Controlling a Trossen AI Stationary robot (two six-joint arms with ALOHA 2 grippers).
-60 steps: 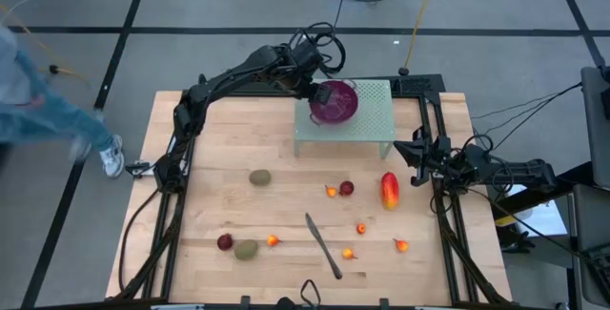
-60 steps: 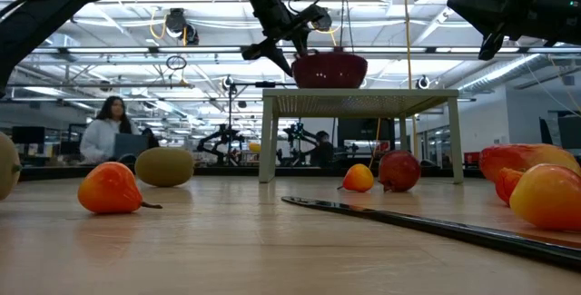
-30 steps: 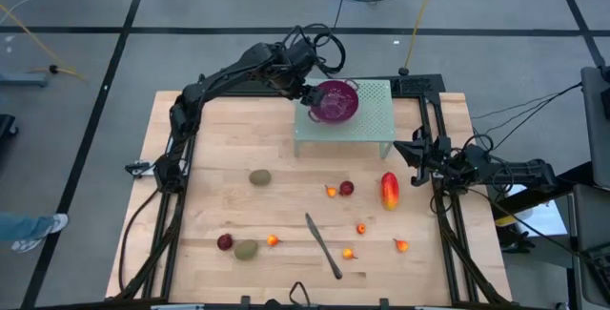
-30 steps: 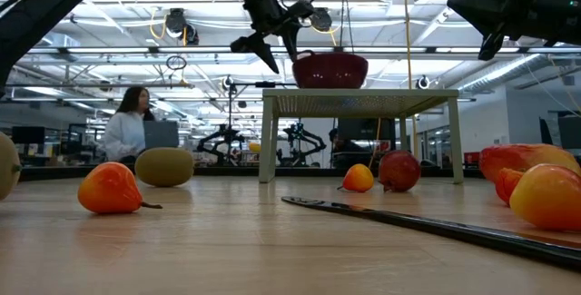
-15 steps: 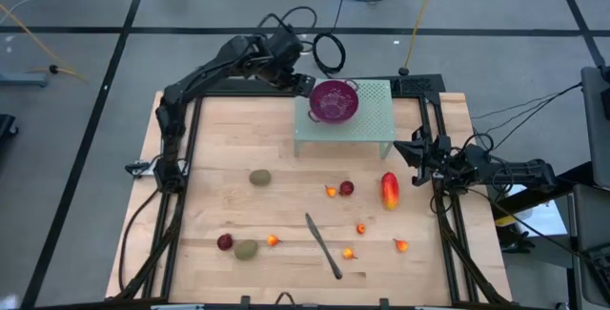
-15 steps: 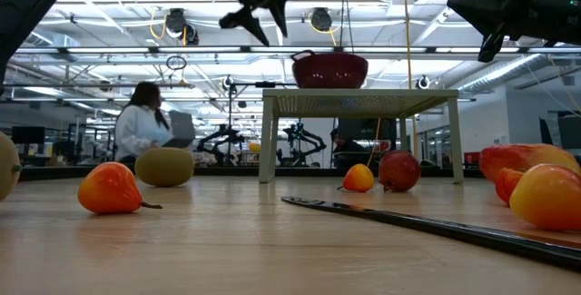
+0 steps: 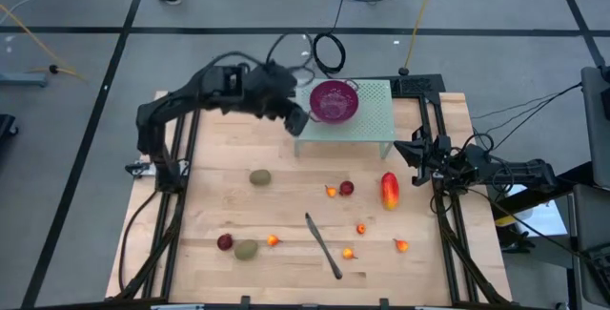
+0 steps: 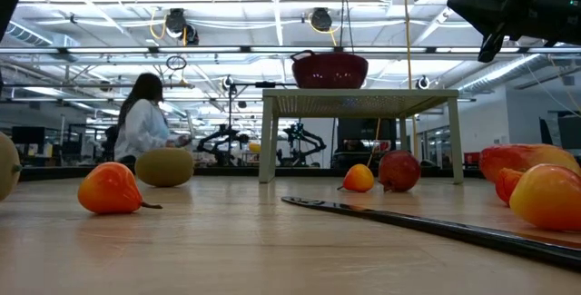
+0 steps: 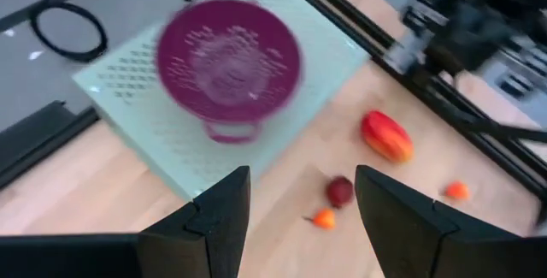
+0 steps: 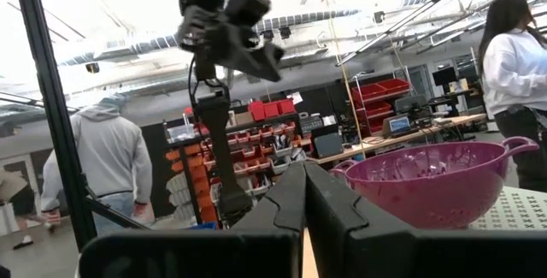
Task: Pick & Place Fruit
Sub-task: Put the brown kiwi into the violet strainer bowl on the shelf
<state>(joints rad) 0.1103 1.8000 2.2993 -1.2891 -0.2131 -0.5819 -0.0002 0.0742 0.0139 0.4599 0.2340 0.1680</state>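
The fruit lies scattered on the wooden table: two kiwis [image 7: 260, 177] [image 7: 247, 249], two dark red round pieces [image 7: 347, 188] [image 7: 225, 242], a red-yellow mango [image 7: 389, 191] and several tiny orange ones, such as [image 7: 361, 228]. My left gripper [image 7: 295, 119] hangs open and empty high above the table, just left of the purple bowl [image 7: 334, 101]; its wrist view looks down between the fingers [image 9: 301, 218] at the bowl [image 9: 229, 60] and the mango [image 9: 386, 137]. My right gripper [image 7: 416, 153] waits shut at the table's right edge.
The purple bowl stands on a pale green perforated stand [image 7: 367, 124] at the far side. A long knife [image 7: 324, 246] lies among the fruit near the front. In the room beyond, a person [image 8: 143, 122] stands behind the table.
My left gripper has risen from beside the bowl's left rim, out of the top of the low view, and swung away from the bowl toward the table's near left. Its fingers have stayed open and empty. The bowl and the fruit have kept still.
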